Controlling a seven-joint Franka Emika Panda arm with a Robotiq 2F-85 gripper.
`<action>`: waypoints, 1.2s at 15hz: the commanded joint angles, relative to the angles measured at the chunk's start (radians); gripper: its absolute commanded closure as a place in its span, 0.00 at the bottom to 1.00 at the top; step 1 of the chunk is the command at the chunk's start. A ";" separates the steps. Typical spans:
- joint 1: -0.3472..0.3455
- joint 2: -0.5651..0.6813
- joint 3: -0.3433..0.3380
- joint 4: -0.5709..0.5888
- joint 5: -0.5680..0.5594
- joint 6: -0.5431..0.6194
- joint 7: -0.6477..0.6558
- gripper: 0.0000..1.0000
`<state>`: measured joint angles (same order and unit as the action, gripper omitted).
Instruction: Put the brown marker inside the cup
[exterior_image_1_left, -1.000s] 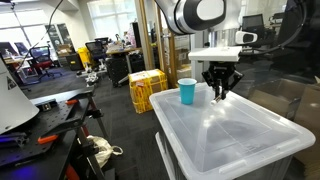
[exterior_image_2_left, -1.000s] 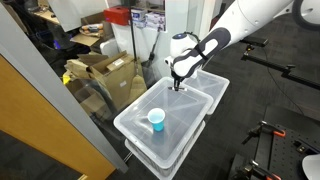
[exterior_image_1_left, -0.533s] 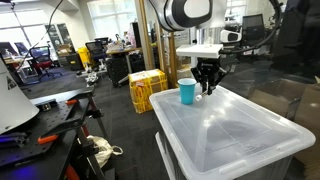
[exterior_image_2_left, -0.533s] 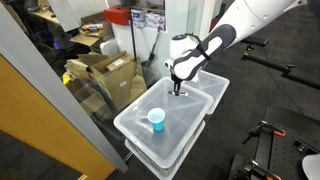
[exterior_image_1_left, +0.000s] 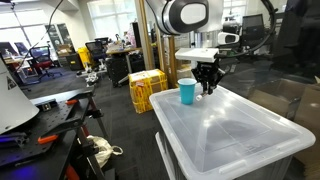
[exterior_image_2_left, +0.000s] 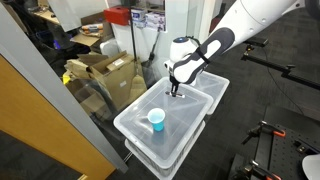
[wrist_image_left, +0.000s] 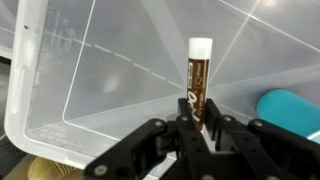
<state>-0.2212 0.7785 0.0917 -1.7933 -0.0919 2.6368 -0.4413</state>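
While the gripper clamps the brown marker, pale end pointing outward, the blue cup stands near, rightward in the wrist view.

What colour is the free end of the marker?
White, on the brown marker; wrist view shows it best.

Dark floor, yellow crate, office chairs, cardboard boxes, bright windows at the back

Dark brown marker clamped lengthwise in gripper, pale end pointing away from it. Bright blue cup upright on surface, near marker, not touching.
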 joint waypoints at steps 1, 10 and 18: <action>0.047 -0.019 -0.027 -0.071 0.011 0.149 0.109 0.95; 0.282 -0.029 -0.268 -0.177 -0.022 0.455 0.394 0.95; 0.596 0.022 -0.587 -0.231 0.065 0.617 0.589 0.95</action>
<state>0.2655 0.7840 -0.3924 -1.9893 -0.0787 3.1873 0.0862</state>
